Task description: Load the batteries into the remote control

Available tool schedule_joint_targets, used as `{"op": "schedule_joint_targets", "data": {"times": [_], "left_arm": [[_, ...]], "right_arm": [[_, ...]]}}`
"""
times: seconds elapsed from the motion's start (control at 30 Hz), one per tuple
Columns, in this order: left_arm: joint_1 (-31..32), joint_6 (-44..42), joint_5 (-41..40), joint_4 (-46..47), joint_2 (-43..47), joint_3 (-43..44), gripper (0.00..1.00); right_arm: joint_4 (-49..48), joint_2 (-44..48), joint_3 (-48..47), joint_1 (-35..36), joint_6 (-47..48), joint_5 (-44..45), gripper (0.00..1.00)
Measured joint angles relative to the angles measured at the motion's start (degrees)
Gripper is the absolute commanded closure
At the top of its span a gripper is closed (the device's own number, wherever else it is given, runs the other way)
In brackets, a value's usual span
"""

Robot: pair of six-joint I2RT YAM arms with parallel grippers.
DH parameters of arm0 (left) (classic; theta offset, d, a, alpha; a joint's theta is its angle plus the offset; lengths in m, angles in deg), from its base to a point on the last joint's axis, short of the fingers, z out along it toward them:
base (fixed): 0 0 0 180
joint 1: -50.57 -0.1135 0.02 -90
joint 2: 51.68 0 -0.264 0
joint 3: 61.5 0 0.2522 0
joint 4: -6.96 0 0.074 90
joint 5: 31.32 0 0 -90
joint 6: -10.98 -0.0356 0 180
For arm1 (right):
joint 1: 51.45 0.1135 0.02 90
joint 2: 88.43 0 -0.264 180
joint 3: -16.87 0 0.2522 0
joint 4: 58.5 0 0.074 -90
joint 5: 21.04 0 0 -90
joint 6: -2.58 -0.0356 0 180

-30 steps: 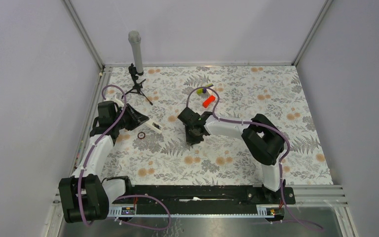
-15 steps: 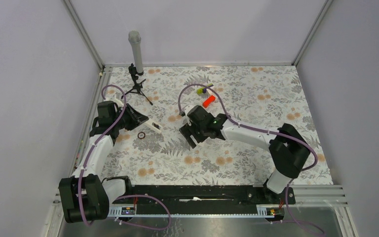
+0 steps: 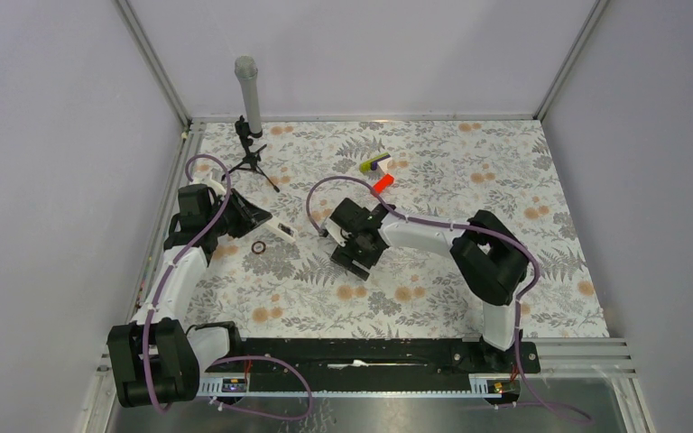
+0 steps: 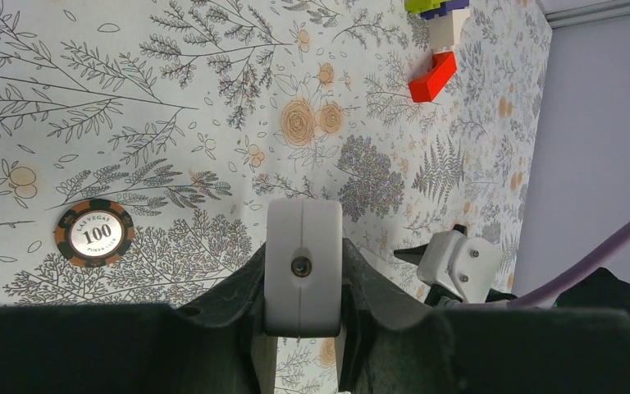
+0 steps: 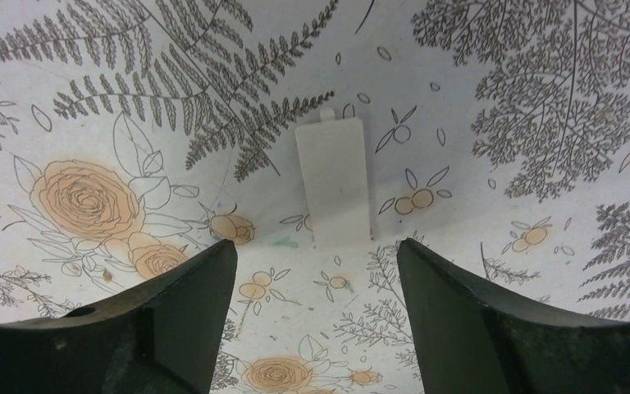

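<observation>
- Your right gripper hangs wide open with nothing in it. The jaws straddle the near end of a flat white cover lying on the floral mat.
- Your left gripper is clamped on one end of the remote control. The rest of the bar sticks out toward the middle of the table, well above the mat.
- I cannot find the batteries in any view. They may be hidden under the right arm, so locate them before you commit to a move.
- Risk: the cover is thin and lies flat. If you drop and close from here, the fingers could scrape the mat and push the cover away instead of lifting it.
- Risk: the remote is held by one end only. Any downward push on the free end would likely pivot it in the grip or tear it loose.
- Risk: I cannot tell whether the battery bay faces up. If it doesn't, loading will fail however well you aim.
- Risk: the poker chip lies close beside the remote and could be knocked if you lower the bar.
- Pose, left arm: it is stretched forward along the left edge with the wrist turned inward.
- Pose, right arm: the elbow is folded out to the right and the forearm reaches left across the centre. The wrist points down at the mat, and its purple cable loops behind it.
</observation>
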Motion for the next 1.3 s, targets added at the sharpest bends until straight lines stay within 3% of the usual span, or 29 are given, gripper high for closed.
{"op": "schedule_joint_targets", "data": {"times": [0.07,0.33,0.43,0.57,0.7,0.83,1.1,1.3], "left_arm": [[0.00,0.00,0.04,-0.02,0.00,0.00,1.00],[-0.04,-0.02,0.44,-0.02,0.00,0.00,1.00],[-0.11,-0.02,0.59,-0.02,0.00,0.00,1.00],[-0.17,-0.02,1.07,0.00,0.00,0.00,1.00],[-0.22,0.15,2.29,0.74,0.00,-0.20,1.00],[-0.22,0.85,3.89,2.60,0.00,-1.16,1.00],[-0.22,1.51,4.87,3.23,0.00,-1.88,1.00],[-0.22,1.66,5.09,3.85,0.00,-1.88,1.00]], "right_arm": [[0.42,-1.03,-1.14,-0.22,0.81,-0.24,0.25],[3.43,-5.05,-5.86,-3.04,4.31,-4.31,0.58],[3.74,-5.53,-6.47,-3.54,4.61,-4.68,0.63],[3.67,-5.57,-6.54,-3.56,4.55,-4.61,0.63],[3.54,-5.57,-6.43,-3.56,3.72,-4.63,0.51],[3.61,-5.49,-6.27,-3.37,3.02,-4.74,0.49],[3.28,-5.31,-5.92,-3.32,3.10,-3.98,0.68],[3.28,-5.31,-5.92,-3.32,2.38,-3.21,0.67]]}}
